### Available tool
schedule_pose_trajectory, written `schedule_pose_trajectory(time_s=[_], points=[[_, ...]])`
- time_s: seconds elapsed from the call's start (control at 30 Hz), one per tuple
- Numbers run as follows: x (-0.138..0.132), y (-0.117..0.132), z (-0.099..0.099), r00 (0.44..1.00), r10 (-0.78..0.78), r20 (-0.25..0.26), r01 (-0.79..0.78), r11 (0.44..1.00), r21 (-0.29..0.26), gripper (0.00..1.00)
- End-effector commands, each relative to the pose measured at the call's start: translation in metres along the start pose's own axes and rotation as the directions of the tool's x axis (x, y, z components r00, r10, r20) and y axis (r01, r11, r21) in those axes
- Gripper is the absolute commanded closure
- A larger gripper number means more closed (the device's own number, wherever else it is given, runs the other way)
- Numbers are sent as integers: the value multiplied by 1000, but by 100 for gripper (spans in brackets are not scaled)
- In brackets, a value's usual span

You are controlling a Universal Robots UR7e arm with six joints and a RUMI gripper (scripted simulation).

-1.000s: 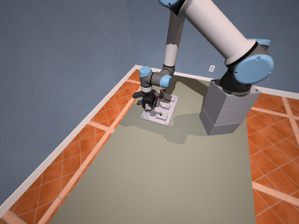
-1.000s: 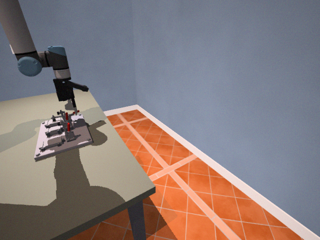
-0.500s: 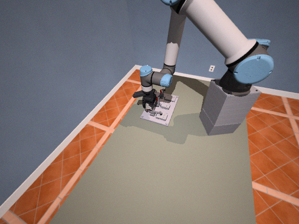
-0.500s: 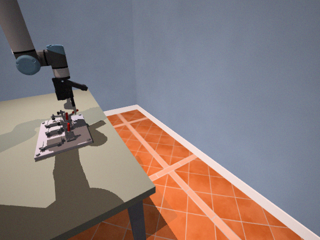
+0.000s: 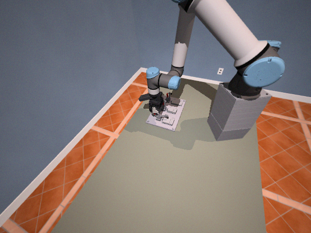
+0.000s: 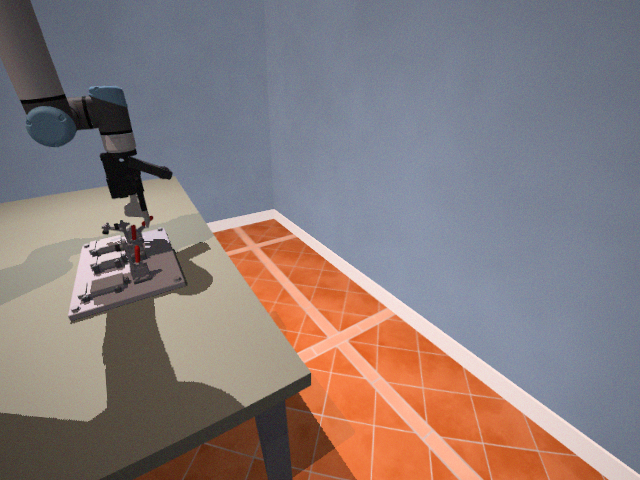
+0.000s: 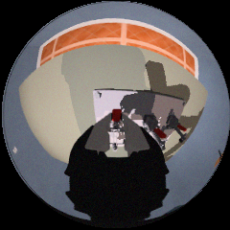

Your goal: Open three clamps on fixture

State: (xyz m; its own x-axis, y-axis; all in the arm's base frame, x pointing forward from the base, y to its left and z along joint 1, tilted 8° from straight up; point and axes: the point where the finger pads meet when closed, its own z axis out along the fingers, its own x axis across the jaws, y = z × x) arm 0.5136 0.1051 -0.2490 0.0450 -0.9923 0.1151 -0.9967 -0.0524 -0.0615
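In the wrist view the gripper points down at the fixture plate, its fingers closed on the red-tipped handle of one clamp. Two more clamps with red handles lie just to the right of it on the same plate, close enough to crowd that side.

In the exterior view the fixture plate lies flat on the tabletop, near the edge that faces the tiled floor. Two red handles stand upright in a row along the plate; the gripper hangs over the far end of that row, at the third clamp. Grey parts lie on the plate beside the clamps. A dark bar sticks out sideways from the wrist toward the table edge. The arm's shadow falls across the tabletop in front of the plate.

In the top view the plate sits between the tabletop's left edge and the arm's grey pedestal, which stands well apart on the right. The tabletop stretches wide on the near side of the plate. Beyond the plate the tabletop ends close to the blue wall, so room is tight at the back and left.
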Motion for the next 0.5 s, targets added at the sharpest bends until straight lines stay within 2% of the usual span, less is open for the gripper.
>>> schedule_pose_trajectory(time_s=[0.0,0.47], points=[[0,2,-2,1000,0,0,0,1000,1,100],[0,12,-8,1000,0,0,0,1000,1,100]])
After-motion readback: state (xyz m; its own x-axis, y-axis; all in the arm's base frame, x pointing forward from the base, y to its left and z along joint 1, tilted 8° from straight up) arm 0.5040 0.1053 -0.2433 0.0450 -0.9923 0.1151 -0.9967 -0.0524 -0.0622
